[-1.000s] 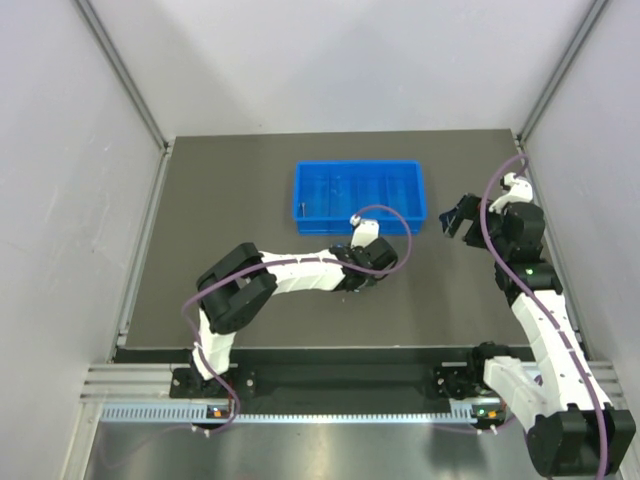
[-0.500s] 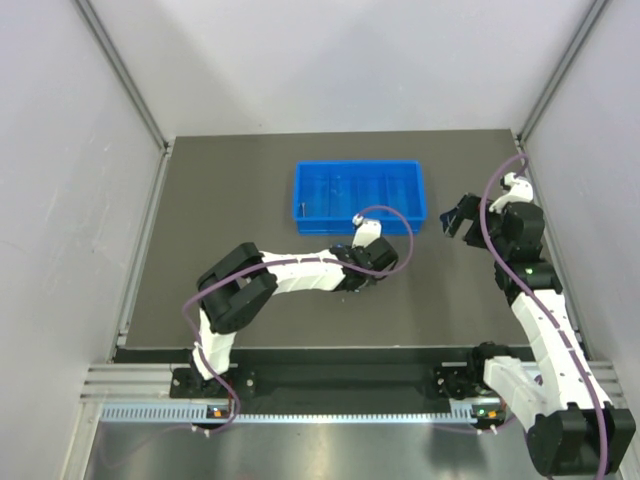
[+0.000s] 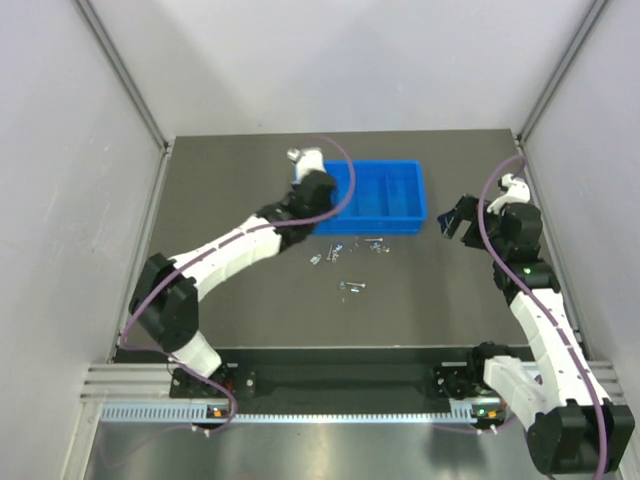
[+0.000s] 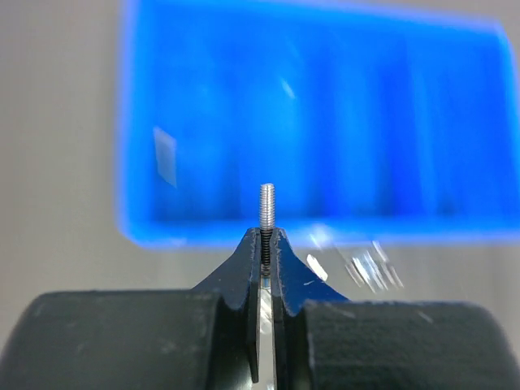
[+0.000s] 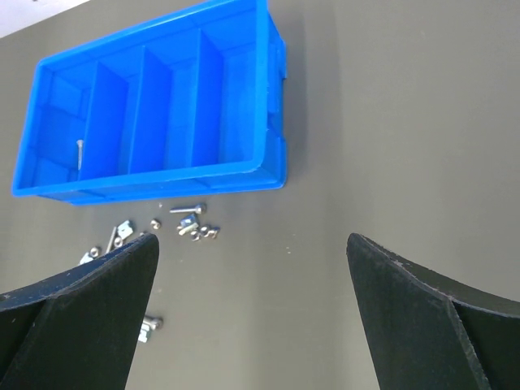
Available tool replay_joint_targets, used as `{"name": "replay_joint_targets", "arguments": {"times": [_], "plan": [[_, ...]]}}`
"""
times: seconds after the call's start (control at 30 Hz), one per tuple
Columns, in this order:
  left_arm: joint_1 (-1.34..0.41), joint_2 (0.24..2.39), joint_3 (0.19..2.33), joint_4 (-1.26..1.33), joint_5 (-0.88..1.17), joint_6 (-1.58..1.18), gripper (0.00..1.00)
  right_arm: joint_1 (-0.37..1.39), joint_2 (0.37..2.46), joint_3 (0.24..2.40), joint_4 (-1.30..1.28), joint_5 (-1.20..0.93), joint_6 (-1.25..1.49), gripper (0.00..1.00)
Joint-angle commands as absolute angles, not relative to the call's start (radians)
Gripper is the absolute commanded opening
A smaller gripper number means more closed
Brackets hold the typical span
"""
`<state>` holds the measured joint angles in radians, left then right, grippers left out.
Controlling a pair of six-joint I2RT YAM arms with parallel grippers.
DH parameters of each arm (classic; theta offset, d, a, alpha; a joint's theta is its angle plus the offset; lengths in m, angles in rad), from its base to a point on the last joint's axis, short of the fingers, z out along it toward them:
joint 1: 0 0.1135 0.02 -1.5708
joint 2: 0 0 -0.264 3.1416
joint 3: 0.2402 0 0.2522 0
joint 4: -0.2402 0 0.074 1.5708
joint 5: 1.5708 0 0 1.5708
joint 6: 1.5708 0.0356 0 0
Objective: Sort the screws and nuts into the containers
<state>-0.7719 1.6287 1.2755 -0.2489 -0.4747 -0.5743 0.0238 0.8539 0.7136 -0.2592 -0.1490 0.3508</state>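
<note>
The blue tray [image 3: 385, 195] stands at the back middle of the dark mat; it also shows in the left wrist view [image 4: 325, 122] and the right wrist view [image 5: 162, 106]. One screw [image 5: 80, 155] lies in its left compartment. My left gripper [image 4: 267, 236] is shut on a screw [image 4: 266, 207], its threaded end sticking up, held above the tray's left end [image 3: 305, 185]. Loose screws and nuts [image 3: 350, 248] lie on the mat in front of the tray, also in the right wrist view [image 5: 187, 221]. My right gripper [image 3: 455, 220] is open and empty, right of the tray.
A further small pair of fasteners [image 3: 352, 288] lies nearer the arms. Grey walls enclose the mat on the left, back and right. The right arm [image 3: 535, 300] runs along the mat's right edge.
My left arm has swung from in front of the tray, over the loose pile, up and left to the tray's left end. The pile is now uncovered. The right arm has not moved.
</note>
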Motion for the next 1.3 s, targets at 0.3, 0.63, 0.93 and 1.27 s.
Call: {"name": "replay_joint_targets", "arguments": {"times": [0.3, 0.63, 0.93, 1.27], "plan": [[-0.503, 1.796, 1.394, -0.109, -0.267, -0.428, 0.05, 0.031, 0.908, 0.733, -0.186, -0.202, 0.351, 1.0], [-0.505, 1.838, 1.442, -0.149, -0.279, -0.397, 0.29, 0.029, 0.907, 0.735, -0.198, -0.202, 0.341, 1.0], [-0.644, 1.55, 1.301, -0.212, -0.285, -0.37, 0.74, 0.031, 0.91, 0.723, -0.195, -0.213, 0.342, 1.0], [-0.801, 1.509, 1.072, -0.203, -0.33, -0.529, 0.53, 0.031, 0.884, 0.716, -0.212, -0.212, 0.344, 1.0]]}}
